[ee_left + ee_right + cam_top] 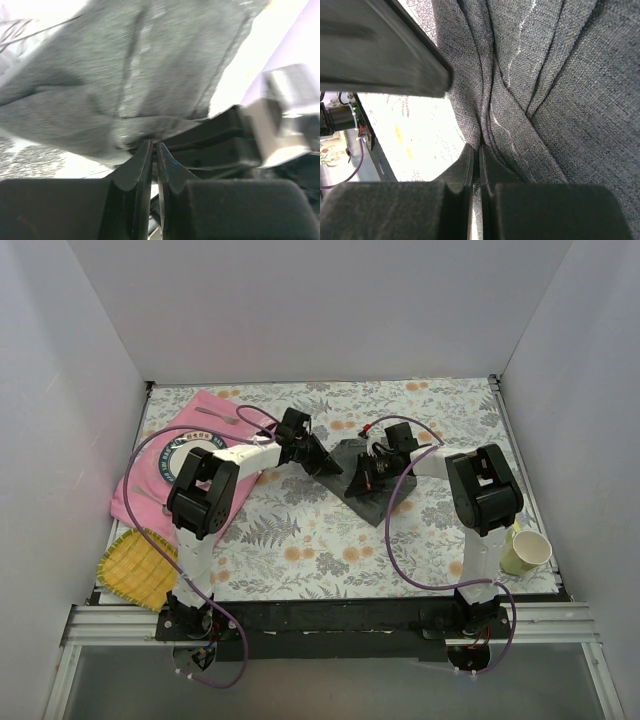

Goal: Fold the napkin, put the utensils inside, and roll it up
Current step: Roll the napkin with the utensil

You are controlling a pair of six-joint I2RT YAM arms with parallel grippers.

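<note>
The napkin point(372, 502) lies bunched at the middle of the table point(300, 530), a little right of centre, with both arms reaching in over it; the left pincer point(322, 465) is above its left edge and the right pincer point(358, 478) reaches across its middle to its lower-left edge, the two close together.

In the left wrist view the picture is smeared, yet the two black fingers point(145, 157) stand almost together with only a sliver between them; a raised fold of the grey cloth lies below their closing tips, and the rest of the cloth spreads away above them with its lighter stitched hem running across. The right arm's dark pincer body shows just beside that fold, on the right of this view.

In the right wrist view the fingers point(467, 160) are pressed tight on a gathered ridge of the cloth; several creases run down and converge on the tips, and the weave is sharp and close to the lens.

A pink placemat point(140, 490) lies at the far left of the table, partly under the left arm; thin pale lines on its far end point(218, 416) may be the utensils, though they are too small to be sure, and they lie well apart from the cloth. A yellow cloth point(135, 565) sits at the near left corner; a pale cup point(527, 551) stands at the near right, beside the right arm.
</note>
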